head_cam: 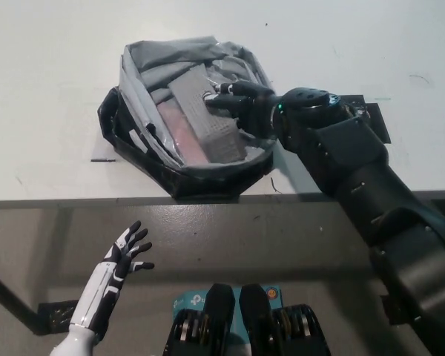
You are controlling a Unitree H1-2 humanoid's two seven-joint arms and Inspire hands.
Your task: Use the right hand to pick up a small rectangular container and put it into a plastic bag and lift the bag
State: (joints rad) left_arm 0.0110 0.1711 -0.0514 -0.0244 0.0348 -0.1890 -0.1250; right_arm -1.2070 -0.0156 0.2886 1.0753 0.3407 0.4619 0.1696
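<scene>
A grey rectangular container lies tilted inside the open plastic bag, which sits on the white table. My black right hand reaches into the bag from the right, fingers still closed on the container's right side. Something pinkish shows under the container in the bag. My white left hand rests below the table edge at lower left, fingers spread, holding nothing.
The white table stretches around the bag; its front edge runs across the middle of the picture. Black tape marks lie right of the bag, partly under my right arm.
</scene>
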